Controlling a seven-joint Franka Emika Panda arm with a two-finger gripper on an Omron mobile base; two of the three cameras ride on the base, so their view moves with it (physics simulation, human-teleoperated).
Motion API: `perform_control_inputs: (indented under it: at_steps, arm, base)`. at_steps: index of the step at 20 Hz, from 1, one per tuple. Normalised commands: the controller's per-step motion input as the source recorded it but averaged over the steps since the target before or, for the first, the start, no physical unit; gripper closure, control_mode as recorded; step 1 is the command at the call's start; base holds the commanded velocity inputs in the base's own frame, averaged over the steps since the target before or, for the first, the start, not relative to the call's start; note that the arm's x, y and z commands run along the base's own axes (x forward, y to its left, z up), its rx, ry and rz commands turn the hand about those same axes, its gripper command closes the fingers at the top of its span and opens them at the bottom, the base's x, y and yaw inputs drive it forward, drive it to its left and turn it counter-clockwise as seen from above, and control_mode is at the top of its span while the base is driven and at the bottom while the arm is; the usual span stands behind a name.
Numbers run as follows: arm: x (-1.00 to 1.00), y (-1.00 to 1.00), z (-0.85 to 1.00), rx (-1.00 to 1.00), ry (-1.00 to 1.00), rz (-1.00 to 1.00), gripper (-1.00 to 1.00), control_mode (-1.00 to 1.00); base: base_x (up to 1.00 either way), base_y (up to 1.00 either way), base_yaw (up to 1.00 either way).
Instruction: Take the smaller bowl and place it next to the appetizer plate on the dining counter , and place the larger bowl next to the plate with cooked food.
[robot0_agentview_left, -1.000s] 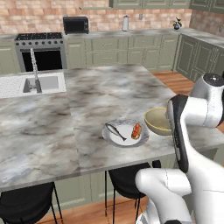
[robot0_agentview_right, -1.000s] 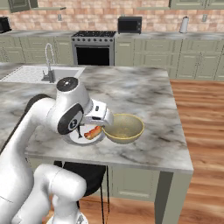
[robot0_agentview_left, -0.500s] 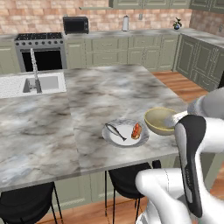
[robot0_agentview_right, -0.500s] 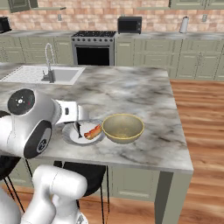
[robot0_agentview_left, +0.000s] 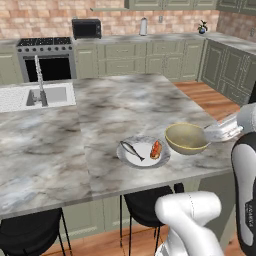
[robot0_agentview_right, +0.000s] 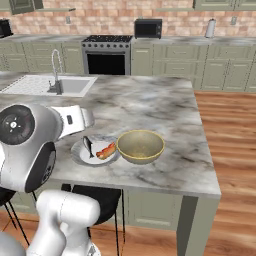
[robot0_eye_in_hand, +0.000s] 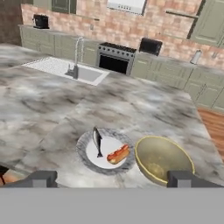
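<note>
**Operator:** Asking how to handle the step in hand well.

**Technician:** Judging the drop-off as done: noting the larger bowl resting upright on the dining counter, near its front edge, just beside the plate with cooked food. Reading the two rims as touching or nearly so; not resolving which from these views. Recommending a straight lift up and back, clear of the bowl's yellow rim, before any sideways swing. Keeping the wrist well above the plate, avoiding any nudge to the sausage or the dark thin piece. Sending the arm on to the other bowl only once clear of the counter edge.

**Operator:** Requesting finger status.

**Technician:** Reporting the gripper as fully spread, with the fingertips standing wide apart at the bottom of the hand view. Gripping nothing; touching nothing. Looking down from behind the counter's front edge, apart from both bowl and plate.

**Operator:** Asking about risk.

**Technician:** Rating it as low, provided the elbow clears the bowl during the swing.
</note>
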Motion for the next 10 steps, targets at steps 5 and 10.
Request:
perform_control_inputs:
  at_steps: [5,10]
  arm:
    - [0.40,0.13,0.01,0.00,0.07,0.02,-1.00,1.00]
    - [0.00,0.00,0.00,0.00,0.00,0.00,-1.00,1.00]
  base:
    - [-0.07,0.41,0.08]
    - [-1.00,0.98,0.25]
